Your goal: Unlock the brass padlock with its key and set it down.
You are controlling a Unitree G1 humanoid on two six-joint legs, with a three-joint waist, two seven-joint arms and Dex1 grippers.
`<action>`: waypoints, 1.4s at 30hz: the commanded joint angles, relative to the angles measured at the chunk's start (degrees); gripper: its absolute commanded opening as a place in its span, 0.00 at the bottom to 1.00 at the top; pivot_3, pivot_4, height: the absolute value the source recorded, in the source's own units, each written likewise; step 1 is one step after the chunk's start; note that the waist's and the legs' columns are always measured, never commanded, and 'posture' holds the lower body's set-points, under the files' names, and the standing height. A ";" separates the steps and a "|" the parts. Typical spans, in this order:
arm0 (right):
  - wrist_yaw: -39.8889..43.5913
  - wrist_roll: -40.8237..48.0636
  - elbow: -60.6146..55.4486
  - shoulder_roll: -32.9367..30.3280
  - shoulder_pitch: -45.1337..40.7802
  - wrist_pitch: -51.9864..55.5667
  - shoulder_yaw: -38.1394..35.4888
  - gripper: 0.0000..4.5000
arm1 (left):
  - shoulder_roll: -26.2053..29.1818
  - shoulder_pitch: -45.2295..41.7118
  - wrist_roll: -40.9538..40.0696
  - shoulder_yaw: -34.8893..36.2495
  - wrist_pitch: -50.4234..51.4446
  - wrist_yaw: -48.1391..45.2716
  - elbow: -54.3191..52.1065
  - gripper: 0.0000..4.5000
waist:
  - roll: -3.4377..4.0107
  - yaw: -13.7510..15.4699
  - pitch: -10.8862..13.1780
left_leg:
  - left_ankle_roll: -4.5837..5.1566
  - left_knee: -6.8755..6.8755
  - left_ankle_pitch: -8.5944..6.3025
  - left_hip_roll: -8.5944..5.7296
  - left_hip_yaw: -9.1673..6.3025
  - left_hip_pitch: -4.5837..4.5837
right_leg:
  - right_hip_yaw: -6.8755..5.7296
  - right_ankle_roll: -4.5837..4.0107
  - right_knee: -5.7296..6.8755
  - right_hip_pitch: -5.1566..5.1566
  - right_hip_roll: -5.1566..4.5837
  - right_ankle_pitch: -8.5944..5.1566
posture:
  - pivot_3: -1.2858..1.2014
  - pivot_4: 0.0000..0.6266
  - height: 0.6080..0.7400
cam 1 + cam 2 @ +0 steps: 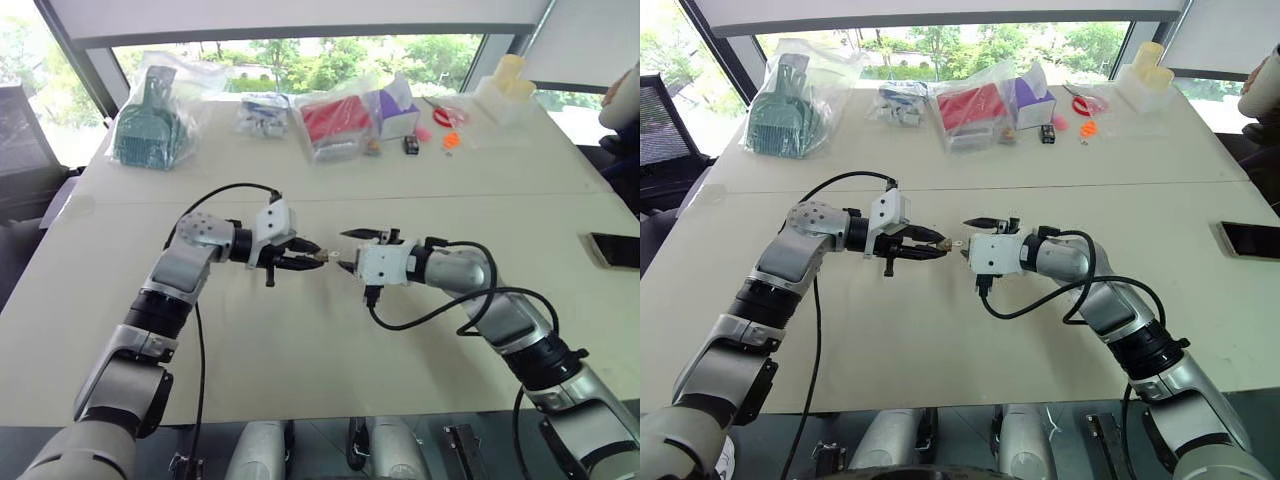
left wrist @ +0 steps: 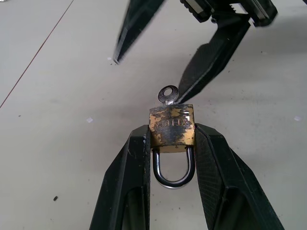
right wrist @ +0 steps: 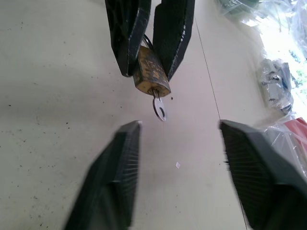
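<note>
The left hand (image 1: 308, 255) was closed on the brass padlock (image 2: 171, 128), one finger pressed to each narrow edge of the body, holding it clear above the table (image 1: 300, 350); the shackle pointed back between the fingers and appeared seated, so the lock was judged not yet open. The key (image 2: 168, 94) stood in the keyway, its ringed head projecting from the padlock toward the right hand (image 3: 177, 132). The right hand's fingers stood apart — in its own wrist view they flanked empty space short of the key head — and it held nothing; in the left wrist view one fingertip (image 2: 192, 86) lay just beside the key head, though contact could not be confirmed. The padlock thus lay between the two hands, gripped by the left and just in front of the right. Risks, as judged: the key head is small and thin, so an off-centre closure of the right hand could pinch air or push the key askew; a turn applied with poor grip could slip; and torque on the key might twist the padlock in the left hand's hold — or dislodge it onto the table.
</note>
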 commanded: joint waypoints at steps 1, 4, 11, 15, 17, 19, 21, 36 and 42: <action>0.47 -0.26 -2.00 1.06 -0.28 -0.76 -0.91 0.11 | -0.04 -0.45 -0.43 0.77 -0.35 0.54 -2.37 0.16 | 0.00 0.00 0.00 | 0.00 0.00 0.00 0.00 0.00 0.00 | 0.00 0.00 0.01 0.00 0.00 0.00 | 0.52 0.24 1.00; 1.09 -0.75 -2.28 1.69 -0.21 -0.94 -0.85 0.01 | -0.15 -0.42 -0.56 0.65 -0.23 0.70 -2.66 0.16 | 0.00 0.02 0.00 | 0.00 0.00 0.00 0.00 0.00 0.01 | 0.01 0.00 0.01 0.00 0.00 0.00 | 0.52 0.24 1.00; 3.73 0.17 -2.06 2.97 -0.81 0.92 -0.47 0.01 | -0.21 -0.67 0.82 0.51 -3.72 1.71 -2.58 0.16 | 0.00 0.00 0.00 | 0.00 0.00 0.00 -0.01 0.01 0.01 | 0.01 0.00 0.01 0.00 0.00 0.00 | 0.52 0.24 1.00; 7.96 4.19 -2.93 4.76 -1.45 8.78 -1.37 0.01 | -0.49 -0.83 4.71 -0.31 -11.82 4.09 -1.44 0.16 | 0.00 0.04 0.00 | 0.00 0.00 0.00 -0.01 0.01 0.01 | 0.01 -0.01 0.01 0.00 0.00 0.00 | 0.52 0.24 1.00; 11.25 6.93 -3.83 5.21 -1.88 15.17 -1.75 0.01 | -0.95 -0.84 6.95 -0.61 -17.77 6.07 -0.53 0.16 | 0.00 0.06 0.00 | 0.00 0.00 0.00 -0.01 0.01 0.01 | 0.01 -0.01 0.01 0.00 0.00 0.01 | 0.52 0.24 1.00; 13.99 8.77 -4.41 5.13 -2.18 19.51 -1.72 0.01 | -1.46 -1.11 8.38 -0.61 -22.61 7.54 0.49 0.16 | 0.01 0.09 0.00 | 0.00 0.00 0.00 0.00 0.01 0.01 | 0.02 -0.02 0.02 0.00 0.00 0.01 | 0.52 0.24 1.00; 15.60 10.42 -4.89 5.47 -2.61 24.57 -1.83 0.01 | -1.57 -1.62 10.19 -0.82 -27.62 8.87 1.96 0.16 | 0.02 0.07 -0.01 | 0.00 0.00 0.00 0.00 0.02 0.01 | 0.00 -0.02 0.02 0.00 0.00 0.01 | 0.52 0.24 1.00; -4.63 -9.87 10.35 -0.30 -4.78 -20.76 0.40 0.42 | 0.35 -0.95 -2.85 3.58 -2.26 0.01 -1.45 0.16 | 0.01 -0.08 0.00 | -0.03 0.00 0.02 -0.02 0.26 0.01 | 0.04 0.00 0.04 -0.02 -0.01 0.01 | 0.52 0.24 1.00; -3.60 -10.36 11.17 0.19 -4.92 -21.50 0.35 1.00 | 0.23 -1.79 -3.15 3.52 -0.97 0.78 -1.55 0.16 | 0.01 -0.09 0.00 | -0.04 0.00 0.03 -0.02 0.26 0.03 | 0.04 0.00 0.06 -0.02 0.00 0.01 | 0.52 0.24 1.00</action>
